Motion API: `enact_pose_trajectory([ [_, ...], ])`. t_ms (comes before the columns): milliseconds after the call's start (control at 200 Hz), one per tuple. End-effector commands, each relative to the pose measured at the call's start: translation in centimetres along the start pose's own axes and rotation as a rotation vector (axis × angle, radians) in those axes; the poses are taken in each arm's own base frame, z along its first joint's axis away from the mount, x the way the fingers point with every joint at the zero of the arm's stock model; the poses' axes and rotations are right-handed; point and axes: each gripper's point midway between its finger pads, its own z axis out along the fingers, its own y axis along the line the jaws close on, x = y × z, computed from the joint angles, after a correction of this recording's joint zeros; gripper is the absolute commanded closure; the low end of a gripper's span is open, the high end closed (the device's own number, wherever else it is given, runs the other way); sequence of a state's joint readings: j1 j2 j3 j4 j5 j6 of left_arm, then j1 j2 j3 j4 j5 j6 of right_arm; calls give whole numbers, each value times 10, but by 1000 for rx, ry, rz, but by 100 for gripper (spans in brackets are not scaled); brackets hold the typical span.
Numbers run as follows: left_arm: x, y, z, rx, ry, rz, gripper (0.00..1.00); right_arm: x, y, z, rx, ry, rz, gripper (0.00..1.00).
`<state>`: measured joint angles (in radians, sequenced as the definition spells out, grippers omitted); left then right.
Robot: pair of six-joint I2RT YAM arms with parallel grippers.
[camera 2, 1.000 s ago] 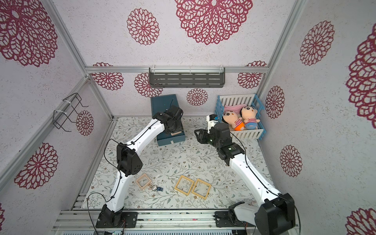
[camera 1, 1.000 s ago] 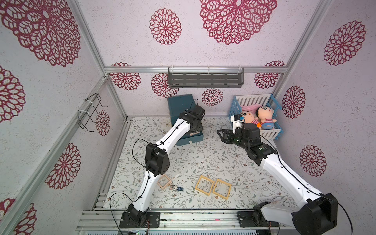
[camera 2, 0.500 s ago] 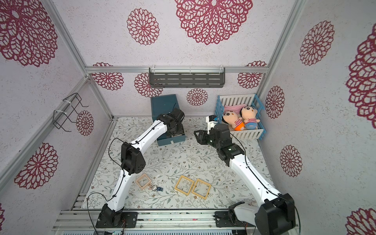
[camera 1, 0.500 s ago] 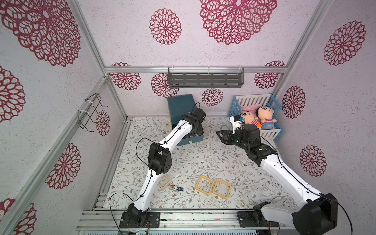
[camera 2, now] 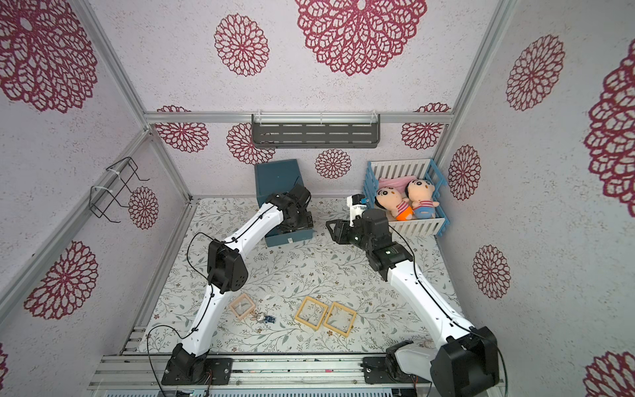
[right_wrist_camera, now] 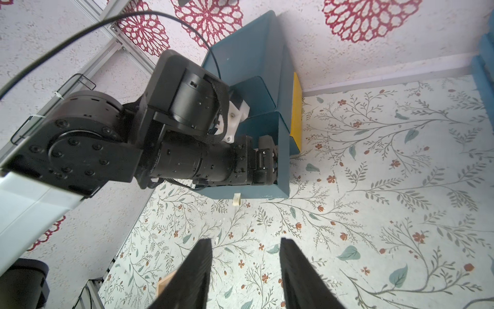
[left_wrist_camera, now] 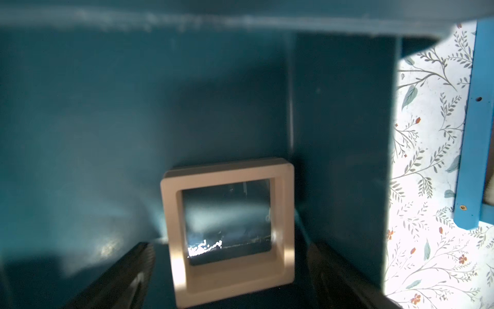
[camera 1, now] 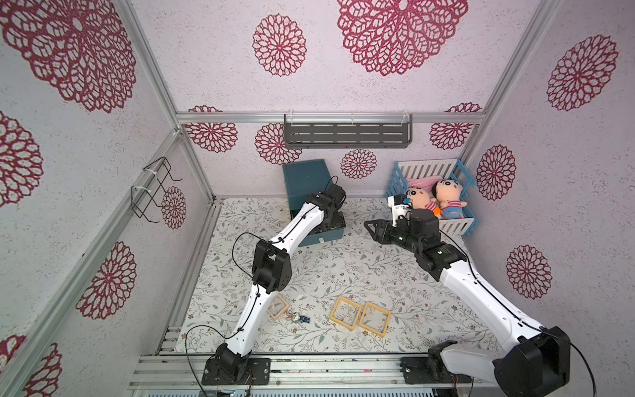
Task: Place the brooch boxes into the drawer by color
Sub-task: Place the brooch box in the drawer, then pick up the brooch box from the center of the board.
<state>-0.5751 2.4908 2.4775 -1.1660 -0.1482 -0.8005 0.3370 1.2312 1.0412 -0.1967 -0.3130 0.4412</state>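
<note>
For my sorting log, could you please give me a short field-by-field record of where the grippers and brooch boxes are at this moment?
left gripper: open, inside the open drawer, fingers either side of a pale pink box, apparently not touching it
right gripper: open, empty, above the mat
on the mat: second pink box, two yellow-tan boxes
black boxes: none in view
other: trinket beside the second pink box
</note>
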Motion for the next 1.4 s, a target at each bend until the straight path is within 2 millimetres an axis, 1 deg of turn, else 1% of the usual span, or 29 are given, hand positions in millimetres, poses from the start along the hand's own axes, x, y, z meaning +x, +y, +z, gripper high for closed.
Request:
enact_pose_trajectory([
  [0,-17,1,-27,26,-48,-24,3,-5,8,-2,-38,-25,2,52],
  [50,-18,0,-30,34,-52,-31,3,-6,8,-2,-38,-26,2,52],
  [140,-23,-3,-42,53,-75,-40,3,-6,9,-2,-39,-26,1,52],
  [280,-31,-6,-66,72,-120,-56,3,-6,10,-3,-48,-30,-1,52],
  [370,-35,1,-79,52,-142,-80,3,-6,13,-5,-64,-31,-4,52],
  [505,-37,12,-98,23,-169,-120,3,-5,23,-11,-113,-39,-17,52],
  [595,-34,20,-113,6,-189,-153,3,0,29,-14,-150,-25,-30,52],
  [676,-25,32,-129,-3,-196,-201,3,6,35,-18,-169,-9,-55,52],
  [731,-14,43,-134,-12,-191,-230,3,12,41,-21,-190,10,-81,51],
  [761,-9,48,-141,-7,-198,-250,3,17,44,-22,-199,23,-92,50],
  [791,0,56,-140,-17,-185,-267,3,21,49,-23,-214,33,-101,50],
  [796,0,57,-146,-7,-193,-273,3,22,49,-24,-216,35,-103,50],
  [806,1,60,-151,-2,-196,-281,3,24,51,-24,-222,37,-107,50],
  [856,14,70,-158,-3,-189,-306,3,32,59,-28,-255,47,-119,50],
  [921,32,84,-162,-25,-179,-317,3,45,71,-33,-302,59,-132,50],
  [1006,56,100,-166,-41,-155,-328,2,63,80,-39,-342,75,-141,50],
  [1136,97,123,-164,-76,-105,-334,3,90,91,-43,-386,118,-148,49],
  [1191,117,135,-161,-97,-78,-338,2,101,94,-45,-399,134,-150,49],
  [1311,156,152,-154,-103,-37,-361,3,122,98,-46,-412,173,-152,49],
  [1391,178,165,-152,-128,-22,-369,3,134,98,-43,-413,201,-154,47],
])
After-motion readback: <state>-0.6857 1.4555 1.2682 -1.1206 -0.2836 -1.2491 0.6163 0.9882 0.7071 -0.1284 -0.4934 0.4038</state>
